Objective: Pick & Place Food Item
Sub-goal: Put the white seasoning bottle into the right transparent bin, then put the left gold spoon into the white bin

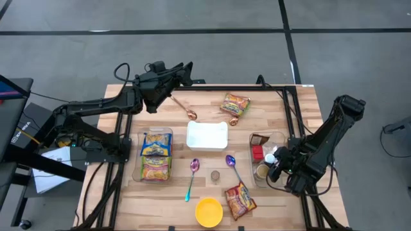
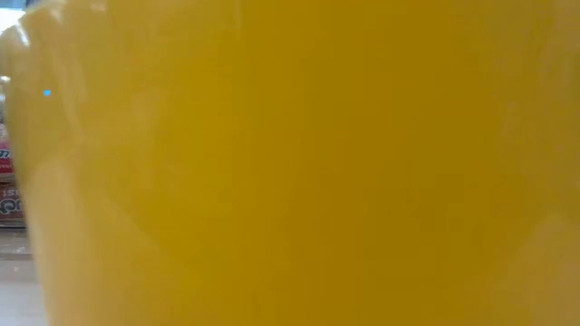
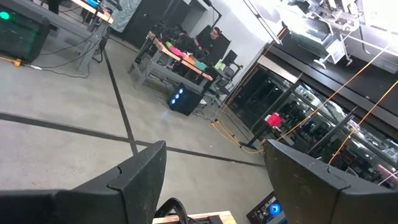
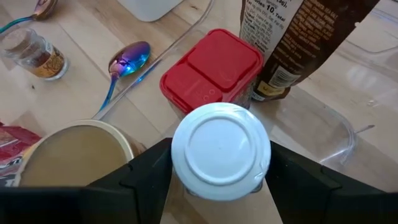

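My right gripper [image 4: 221, 171] reaches slanting down into the clear bin [image 1: 280, 138] at the table's right side. Its fingers stand apart on either side of a white-lidded jar [image 4: 221, 149], which stands upright in the bin. Beside the jar are a red box [image 4: 211, 65], a brown bag [image 4: 301, 37] and a tan-lidded tub [image 4: 74, 155]. My left gripper [image 3: 217, 186] is open with nothing in it, raised above the table's far left [image 1: 185, 69] and pointing level into the room. My right gripper has one finger [image 4: 146, 171] on each side of the jar, below the rim of its white lid [image 4: 186, 134], coming slanting from above. The lid hides the inner faces of the fingers, so I cannot tell whether they touch the jar.
A yellow bowl [image 1: 209, 212] at the near edge fills the low view [image 2: 290, 163]. Noodle packets [image 1: 236, 104] [image 1: 239, 200], a white container [image 1: 207, 136], four spoons [image 1: 192, 176] [image 1: 232, 165] [image 1: 186, 109], a small spice jar [image 1: 216, 174] and a left bin of packets [image 1: 156, 154] lie about. A person [image 3: 214, 37] sits far off.
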You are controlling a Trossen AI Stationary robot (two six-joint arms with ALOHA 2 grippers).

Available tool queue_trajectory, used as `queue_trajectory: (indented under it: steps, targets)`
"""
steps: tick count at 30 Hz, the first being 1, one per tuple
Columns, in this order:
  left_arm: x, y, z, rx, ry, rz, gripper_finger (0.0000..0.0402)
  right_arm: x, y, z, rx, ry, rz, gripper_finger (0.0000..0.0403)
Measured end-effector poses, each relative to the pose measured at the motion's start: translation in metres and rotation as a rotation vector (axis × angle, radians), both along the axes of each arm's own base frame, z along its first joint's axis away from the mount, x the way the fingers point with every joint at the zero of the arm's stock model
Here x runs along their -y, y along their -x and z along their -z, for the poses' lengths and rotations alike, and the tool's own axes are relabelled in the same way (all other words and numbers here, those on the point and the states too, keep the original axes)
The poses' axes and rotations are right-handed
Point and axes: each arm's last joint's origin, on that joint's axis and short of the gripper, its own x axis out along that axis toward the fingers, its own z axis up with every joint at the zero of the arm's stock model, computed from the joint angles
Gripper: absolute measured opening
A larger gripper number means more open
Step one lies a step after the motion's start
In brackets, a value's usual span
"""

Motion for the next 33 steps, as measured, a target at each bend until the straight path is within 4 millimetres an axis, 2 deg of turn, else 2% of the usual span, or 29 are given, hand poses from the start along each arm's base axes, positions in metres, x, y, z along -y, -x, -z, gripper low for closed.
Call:
queue_trajectory:
  steps: [23, 33]
  targets:
    - [0.000, 0.000, 0.000, 0.000, 0.000, 0.000, 0.0264, 0.020, 0.012, -0.021, 0.055, -0.007, 0.002, 0.0235]
    - [0.000, 0.000, 0.000, -0.001, 0.000, 0.000, 0.0264, 0.031, 0.013, -0.032, 0.181, -0.006, 0.033, 0.0235]
